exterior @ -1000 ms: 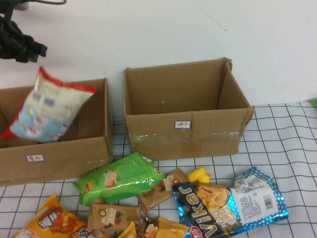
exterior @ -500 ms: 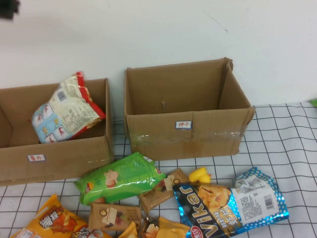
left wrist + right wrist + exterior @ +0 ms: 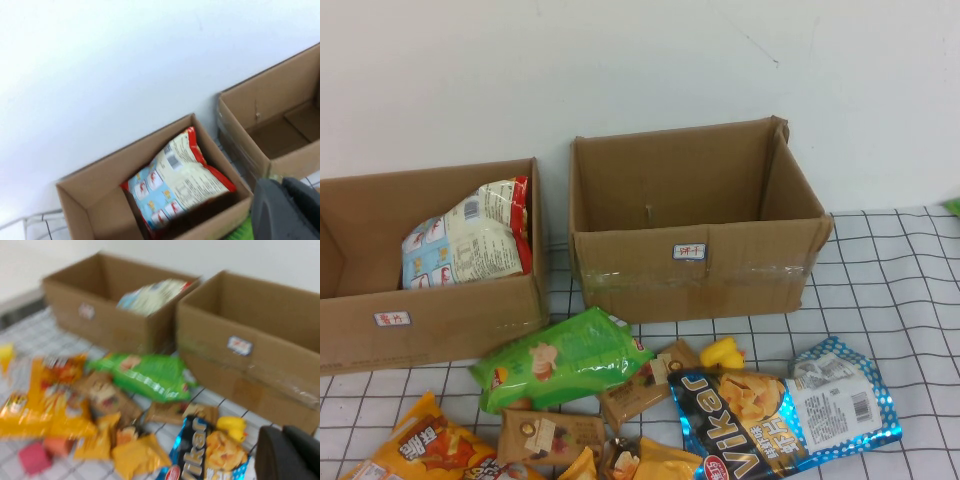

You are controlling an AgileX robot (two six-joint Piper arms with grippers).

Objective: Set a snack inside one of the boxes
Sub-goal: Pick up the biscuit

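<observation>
The snack lies inside the low box at the high view's left, leaning on its right wall, red end up. The left gripper is raised and drawn back from that box; the right gripper is held up away from the bags. I cannot tell either's state.

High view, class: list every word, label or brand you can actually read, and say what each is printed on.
"Vikar": blue-black bag on the table.
Red marks, unreadable: white label on lower box.
Dark marks, unreadable: label on taped box.
Barcode and print too small: snack.
Left gripper and right gripper: no text.
</observation>
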